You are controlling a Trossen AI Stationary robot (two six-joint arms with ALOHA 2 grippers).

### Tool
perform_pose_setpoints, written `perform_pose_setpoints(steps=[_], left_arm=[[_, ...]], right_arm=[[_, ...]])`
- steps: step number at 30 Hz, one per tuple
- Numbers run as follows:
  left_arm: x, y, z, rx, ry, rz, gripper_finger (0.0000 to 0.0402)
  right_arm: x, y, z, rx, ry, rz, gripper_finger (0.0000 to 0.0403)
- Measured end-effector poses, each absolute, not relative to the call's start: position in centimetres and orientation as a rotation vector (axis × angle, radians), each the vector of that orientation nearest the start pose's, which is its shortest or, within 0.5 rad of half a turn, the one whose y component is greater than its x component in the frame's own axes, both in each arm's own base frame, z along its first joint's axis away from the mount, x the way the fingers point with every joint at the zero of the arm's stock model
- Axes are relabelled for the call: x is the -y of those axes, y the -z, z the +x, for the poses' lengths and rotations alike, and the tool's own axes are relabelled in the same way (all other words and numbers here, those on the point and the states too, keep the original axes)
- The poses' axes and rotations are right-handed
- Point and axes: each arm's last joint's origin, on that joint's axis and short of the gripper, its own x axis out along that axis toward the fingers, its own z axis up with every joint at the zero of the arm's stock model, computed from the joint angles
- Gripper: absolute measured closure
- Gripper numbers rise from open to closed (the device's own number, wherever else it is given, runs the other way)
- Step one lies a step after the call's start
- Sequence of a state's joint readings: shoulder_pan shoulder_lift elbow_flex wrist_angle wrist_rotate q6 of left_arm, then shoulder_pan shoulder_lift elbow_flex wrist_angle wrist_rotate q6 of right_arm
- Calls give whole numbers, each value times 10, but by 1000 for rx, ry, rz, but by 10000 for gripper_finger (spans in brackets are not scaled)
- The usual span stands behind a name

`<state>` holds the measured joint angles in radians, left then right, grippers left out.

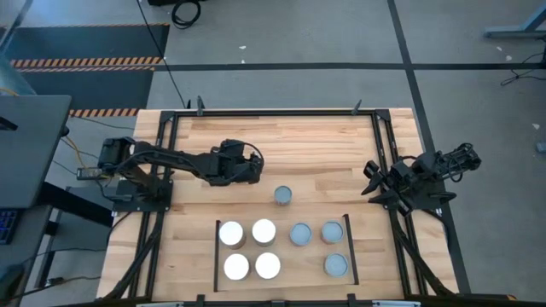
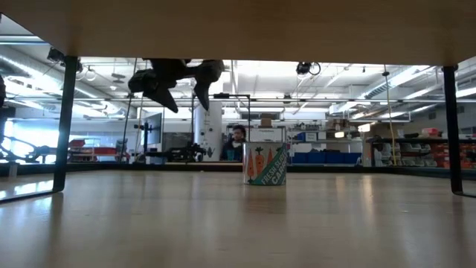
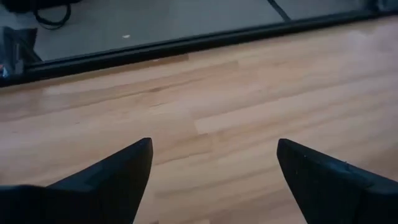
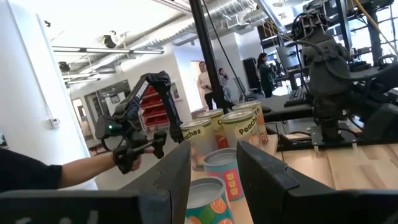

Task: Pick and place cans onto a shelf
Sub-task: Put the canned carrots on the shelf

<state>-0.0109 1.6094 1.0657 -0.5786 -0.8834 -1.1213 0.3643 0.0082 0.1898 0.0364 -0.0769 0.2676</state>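
A lone can (image 1: 283, 196) with a grey top and a carrot label (image 2: 265, 164) stands on its base on the bare table, just past the shelf's far end. The shelf (image 1: 284, 251), pale wood between two black rails, carries several cans: white tops on its left half (image 1: 247, 249), grey tops on its right (image 1: 332, 231). My left gripper (image 1: 252, 166) hangs open above the table (image 2: 186, 99), left of and a little beyond the lone can; only bare wood lies between its fingers (image 3: 211, 168). My right gripper (image 1: 374, 179) waits at the right edge, mostly closed with nothing between its fingers (image 4: 211, 168).
Black frame bars run along the table's far edge (image 1: 281, 111) and both sides (image 1: 384, 162). Bare wood lies between the left gripper and the lone can. People stand in the room beyond the table (image 4: 204, 78).
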Motion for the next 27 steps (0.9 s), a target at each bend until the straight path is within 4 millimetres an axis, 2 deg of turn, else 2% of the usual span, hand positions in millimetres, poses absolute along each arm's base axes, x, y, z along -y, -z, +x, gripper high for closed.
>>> perform_pose_setpoints(steps=[7, 12, 17, 20, 27], left_arm=[[-19, -207, 292, -683, -1233, -358, 50], [-23, -183, 272, -815, -1266, -293, 50], [-29, -146, 254, -790, -1291, -307, 50], [-32, -131, 248, -729, -1289, -338, 50], [-33, -122, 244, -712, -1278, -357, 50]], right_arm=[[-31, -230, 74, 158, -466, 293, 266], [-31, -230, 74, 158, -466, 293, 266], [-31, -230, 74, 158, -466, 293, 266], [-31, -230, 74, 157, -466, 293, 266], [-31, -230, 74, 158, -466, 293, 266]])
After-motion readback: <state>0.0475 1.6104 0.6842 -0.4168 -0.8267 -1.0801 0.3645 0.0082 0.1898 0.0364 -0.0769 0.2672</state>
